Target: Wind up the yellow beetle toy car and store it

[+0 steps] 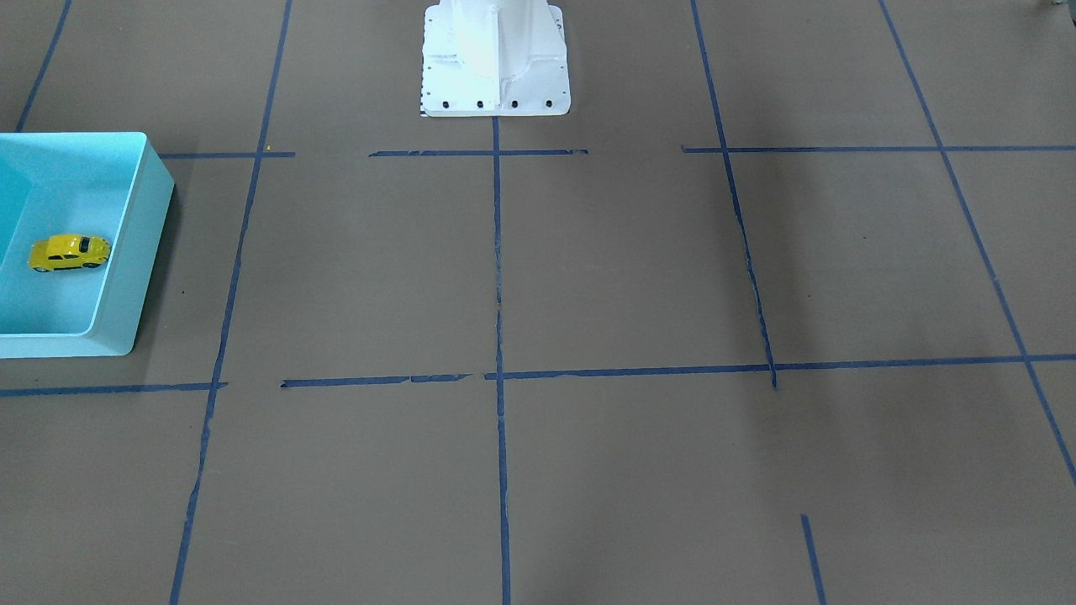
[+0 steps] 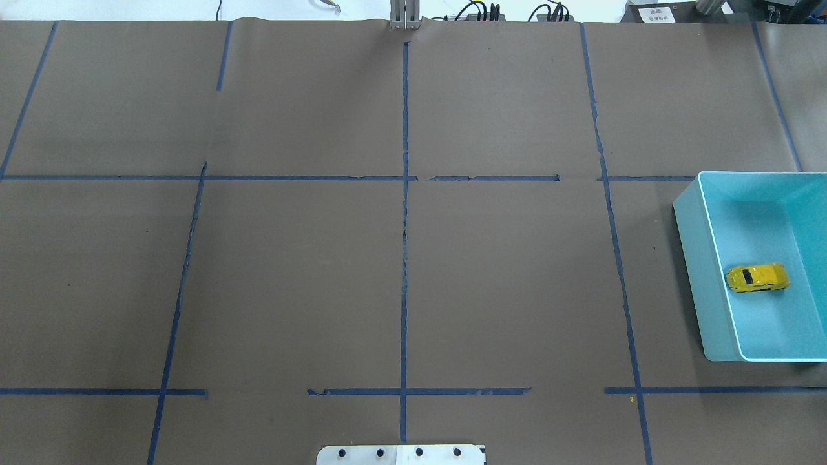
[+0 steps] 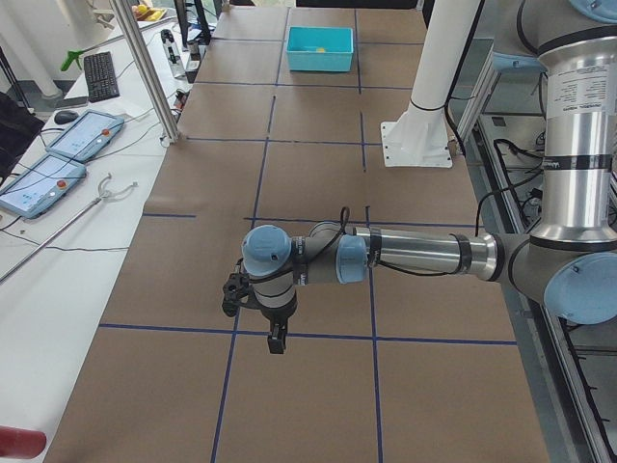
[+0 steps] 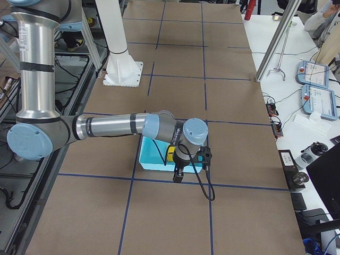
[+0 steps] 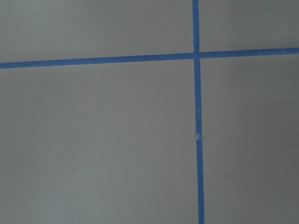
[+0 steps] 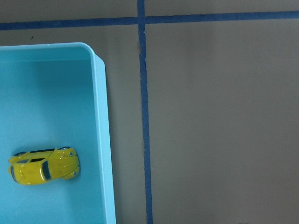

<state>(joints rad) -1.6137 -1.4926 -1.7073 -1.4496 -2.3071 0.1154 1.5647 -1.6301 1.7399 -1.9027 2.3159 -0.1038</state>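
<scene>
There it was: the tiny yellow beetle-shaped toy car (image 6: 44, 166) sat inside the light blue plastic bin (image 6: 105, 140), lower left of the right wrist view, just beside the bin's wall. The right gripper (image 4: 178, 174) hung above the bin's near edge. The left gripper (image 3: 276, 338) hovered over the brown paper-covered table (image 3: 318, 405). Whether either was parted or pinched, I couldn't tell. The danger, as I judged it, was that a straight drop could clip the rim, or wedge a finger between car and wall and tip the bin. Open room lay across the bare tabletop toward that frame's right.
</scene>
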